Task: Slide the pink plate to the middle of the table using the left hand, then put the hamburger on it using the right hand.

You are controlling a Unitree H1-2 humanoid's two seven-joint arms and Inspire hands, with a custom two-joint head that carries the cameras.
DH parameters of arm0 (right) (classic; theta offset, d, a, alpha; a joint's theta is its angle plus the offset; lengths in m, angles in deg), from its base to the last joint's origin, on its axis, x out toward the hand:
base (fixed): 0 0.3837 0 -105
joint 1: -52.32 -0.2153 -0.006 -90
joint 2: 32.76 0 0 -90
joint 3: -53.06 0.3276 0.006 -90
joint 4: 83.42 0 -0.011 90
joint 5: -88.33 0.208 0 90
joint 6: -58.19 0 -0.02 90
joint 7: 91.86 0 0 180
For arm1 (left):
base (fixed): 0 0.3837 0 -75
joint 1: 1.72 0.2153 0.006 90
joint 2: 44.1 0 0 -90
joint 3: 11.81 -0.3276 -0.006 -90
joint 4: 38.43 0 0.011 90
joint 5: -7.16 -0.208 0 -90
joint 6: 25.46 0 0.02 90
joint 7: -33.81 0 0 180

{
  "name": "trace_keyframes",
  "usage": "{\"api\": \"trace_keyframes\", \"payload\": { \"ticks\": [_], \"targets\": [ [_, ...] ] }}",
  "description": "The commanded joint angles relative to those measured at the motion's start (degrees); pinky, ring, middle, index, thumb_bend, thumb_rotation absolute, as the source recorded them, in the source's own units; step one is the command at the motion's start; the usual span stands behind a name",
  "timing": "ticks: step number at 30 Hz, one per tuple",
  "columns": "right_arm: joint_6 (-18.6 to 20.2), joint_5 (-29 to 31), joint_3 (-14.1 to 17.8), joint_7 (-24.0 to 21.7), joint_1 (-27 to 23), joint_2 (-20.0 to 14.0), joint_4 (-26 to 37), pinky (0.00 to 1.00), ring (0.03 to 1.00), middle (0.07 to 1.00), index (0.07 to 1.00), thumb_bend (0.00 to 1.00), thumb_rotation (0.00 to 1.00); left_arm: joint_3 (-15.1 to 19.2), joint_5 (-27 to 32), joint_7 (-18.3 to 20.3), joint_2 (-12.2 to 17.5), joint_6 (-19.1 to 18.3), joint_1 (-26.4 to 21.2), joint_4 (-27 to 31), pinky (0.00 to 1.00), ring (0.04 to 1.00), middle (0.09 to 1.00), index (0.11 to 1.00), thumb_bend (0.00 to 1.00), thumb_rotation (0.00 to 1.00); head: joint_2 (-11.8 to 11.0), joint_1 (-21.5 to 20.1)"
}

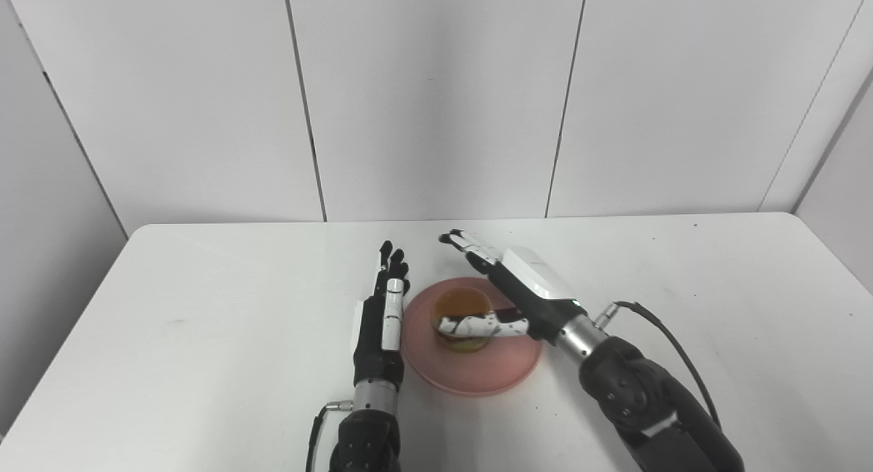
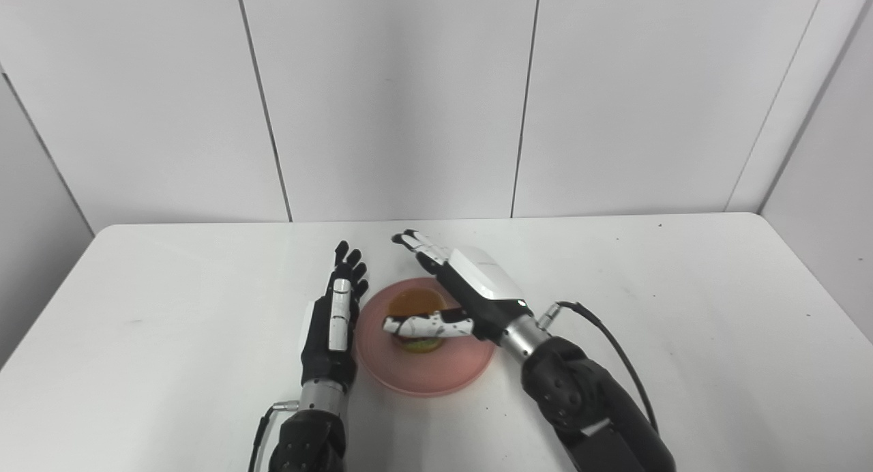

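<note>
Sitting pretty: the hamburger [image 1: 462,319] is on the pink plate [image 1: 477,373], toward the plate's far-left part, bun top up and a strip of green showing at its base.
Plate position: pink plate lies flat on the white desk [image 1: 204,335], roughly mid-desk and toward the near edge, right between the two arms.
Right hand: the right hand [image 1: 522,291] hangs over the plate's far-right side, palm turned toward the burger, arm coming in from the lower right.
Right fingers: spread apart and released, the long ones reaching out past the plate's far rim, clear of the bun; the thumb [image 1: 481,325] stretches across the front of the hamburger, and whether it touches the bun I cannot tell.
Left hand: the left hand [image 1: 382,315] stands just beside the plate's left rim, on edge, pointing away toward the wall.
Left fingers: straight, slightly fanned apart, released and holding nothing; contact with the rim cannot be told from either view.
Cable: a black lead [image 1: 672,342] loops out from the right wrist above the desk.
Backdrop: plain white wall panels [image 1: 436,97] behind the desk.
</note>
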Motion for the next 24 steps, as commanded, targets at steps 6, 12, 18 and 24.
{"api": "trace_keyframes", "payload": {
  "ticks": [6, 12, 18, 24],
  "targets": [
    [-4.99, 7.74, 7.27, 6.61, 1.69, 3.83, -1.21, 0.96, 1.0, 1.0, 1.0, 0.69, 0.91, 0.45, 0.89, 1.0, -0.14, 0.78, 4.0, -2.15, 0.98, 0.977, 0.983, 0.992, 0.66, 1.0, -0.05, -0.5],
    [-12.35, 20.03, 13.41, 7.48, 0.04, 7.95, -11.95, 1.0, 1.0, 1.0, 1.0, 0.67, 0.88, 0.99, 2.2, 0.94, -0.41, 1.78, 4.12, -2.33, 1.0, 0.976, 0.982, 0.997, 0.65, 1.0, -0.06, -1.17],
    [-9.0, 26.86, 15.76, 5.2, 1.16, 9.93, -12.08, 1.0, 1.0, 1.0, 1.0, 0.73, 0.94, 0.39, 1.76, 0.89, 0.18, 1.88, 4.54, -1.95, 1.0, 0.984, 0.99, 0.993, 0.66, 1.0, -0.29, -1.68],
    [-7.02, 32.02, 17.08, 3.82, 2.27, 11.48, -10.86, 1.0, 1.0, 1.0, 1.0, 0.67, 0.94, -0.13, 0.21, 0.04, 0.79, 1.33, 4.46, -1.94, 1.0, 0.986, 0.991, 0.985, 0.67, 1.0, -0.42, -1.83]
  ]
}}
